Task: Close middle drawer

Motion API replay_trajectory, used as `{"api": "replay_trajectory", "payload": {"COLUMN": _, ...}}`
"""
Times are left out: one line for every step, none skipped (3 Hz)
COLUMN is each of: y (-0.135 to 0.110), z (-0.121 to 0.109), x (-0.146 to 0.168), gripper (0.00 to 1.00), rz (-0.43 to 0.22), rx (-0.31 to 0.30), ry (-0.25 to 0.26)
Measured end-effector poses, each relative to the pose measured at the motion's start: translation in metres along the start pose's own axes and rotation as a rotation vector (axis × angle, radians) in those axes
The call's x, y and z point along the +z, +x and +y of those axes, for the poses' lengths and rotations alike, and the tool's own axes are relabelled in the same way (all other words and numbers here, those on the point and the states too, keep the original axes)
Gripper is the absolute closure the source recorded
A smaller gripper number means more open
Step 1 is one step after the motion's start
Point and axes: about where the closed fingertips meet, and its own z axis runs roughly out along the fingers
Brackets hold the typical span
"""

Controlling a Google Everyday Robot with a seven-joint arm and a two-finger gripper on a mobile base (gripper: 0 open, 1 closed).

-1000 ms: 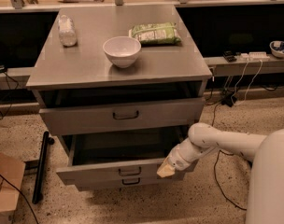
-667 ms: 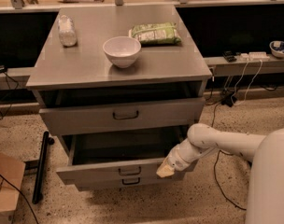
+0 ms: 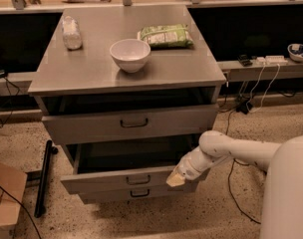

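The pincer (image 3: 175, 179) sits at the right end of the middle drawer (image 3: 104, 181), at about 5 o'clock from the cabinet's centre. It shows only as a pale yellowish tip against the grey front. It is clenched, but whether it touches the drawer front or only lies in front of it cannot be told. The white arm (image 3: 226, 151) reaches in from 3 o'clock. The robot's body (image 3: 288, 193) is cut off by the right and bottom edges.

The middle drawer stands pulled out, second of three. Its tray is a dark hollow whose contents cannot be made out, and its back is hidden under the top drawer (image 3: 91, 127). The top drawer is also out a little, with a shadowed gap under the counter (image 3: 91, 71). The lowest drawer (image 3: 111, 195) shows only as a narrow strip below the middle one.

On the counter, a white bowl (image 3: 130, 54) is near the centre. A green packet (image 3: 165, 35) lies at 1 o'clock from it and a clear bottle (image 3: 72, 32) at 10 o'clock. At 8 o'clock on the floor, a cardboard box (image 3: 4, 198) is cut by the left edge, with a black bar (image 3: 44, 178) beside it.

Against the frames from a second ago, the drawer front and the pincer have moved slightly inward, toward the cabinet.
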Motion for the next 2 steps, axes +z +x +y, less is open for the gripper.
{"api": "replay_trajectory", "payload": {"y": -0.0026, "z": -0.0056, "x": -0.0004, "gripper": 1.00, "rz": -0.005, "rx": -0.008, "ry": 0.005}}
{"api": "replay_trajectory", "payload": {"y": -0.0051, "z": -0.0107, "x": -0.0009, "gripper": 1.00, "rz": -0.010, "rx": -0.017, "ry": 0.008}}
